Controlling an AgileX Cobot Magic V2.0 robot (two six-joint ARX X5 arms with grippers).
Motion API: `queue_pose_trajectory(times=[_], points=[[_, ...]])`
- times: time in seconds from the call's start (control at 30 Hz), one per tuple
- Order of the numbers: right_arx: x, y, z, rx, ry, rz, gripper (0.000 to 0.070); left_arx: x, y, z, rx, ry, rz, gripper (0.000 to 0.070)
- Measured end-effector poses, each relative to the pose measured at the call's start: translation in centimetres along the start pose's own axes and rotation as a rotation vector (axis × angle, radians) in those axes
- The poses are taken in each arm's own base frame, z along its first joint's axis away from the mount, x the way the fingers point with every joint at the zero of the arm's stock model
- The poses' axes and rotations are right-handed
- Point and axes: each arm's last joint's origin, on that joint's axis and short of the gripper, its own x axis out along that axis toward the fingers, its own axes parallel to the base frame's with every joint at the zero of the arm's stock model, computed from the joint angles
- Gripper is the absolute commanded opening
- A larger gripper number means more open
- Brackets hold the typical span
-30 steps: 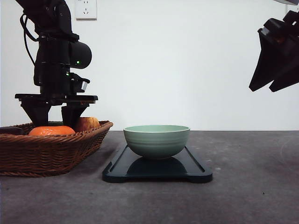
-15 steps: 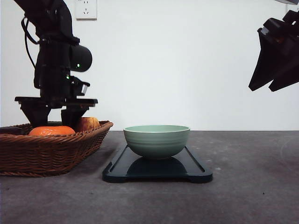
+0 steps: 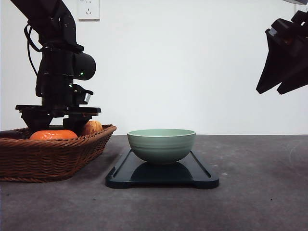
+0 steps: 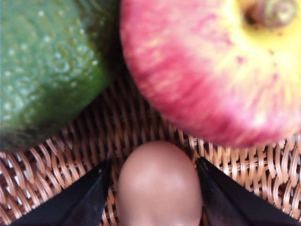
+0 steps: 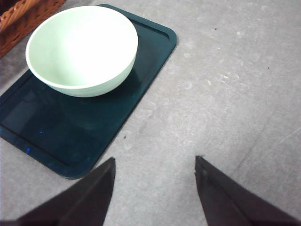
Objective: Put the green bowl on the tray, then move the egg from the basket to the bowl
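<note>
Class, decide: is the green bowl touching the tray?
Touching. The front view shows the green bowl resting directly on the tray, no gap beneath; the right wrist view agrees.

The left arm reaches down from the upper left of the front view, its dark wrist housing upright and the left gripper [image 3: 58, 126] pointing straight down, fingers low at the bottom of its reach. In the left wrist view the two black fingers [image 4: 82, 200] stand spread apart, one on each side of a gap (whether their pads touch anything between them cannot be told). The right arm is raised high at the far right, well apart from the left. Its right gripper [image 3: 278, 90] angles down and inward, and in the right wrist view its dark fingers [image 5: 77, 200] are splayed wide with nothing between them.
</note>
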Motion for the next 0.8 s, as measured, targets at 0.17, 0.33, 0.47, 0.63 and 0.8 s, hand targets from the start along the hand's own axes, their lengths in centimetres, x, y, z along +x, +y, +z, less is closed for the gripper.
queue_pose_trajectory(times=[0.17, 0.33, 0.47, 0.63, 0.8], points=[[0.0, 0.0, 0.0, 0.000, 0.000, 0.000, 0.0334, 0.0, 0.0, 0.0, 0.000, -0.001, 0.001, 0.0256], [0.0, 0.0, 0.0, 0.000, 0.000, 0.000, 0.0335, 0.0, 0.0, 0.0, 0.000, -0.001, 0.002, 0.0257], [0.0, 0.0, 0.0, 0.000, 0.000, 0.000, 0.0334, 0.0, 0.0, 0.0, 0.000, -0.001, 0.007, 0.0257], [0.0, 0.0, 0.0, 0.000, 0.000, 0.000, 0.0334, 0.0, 0.1, 0.0, 0.000, -0.002, 0.037, 0.0257], [0.0, 0.0, 0.0, 0.000, 0.000, 0.000, 0.0334, -1.2, 0.2, -0.2, -0.001, -0.022, 0.040, 0.0257]])
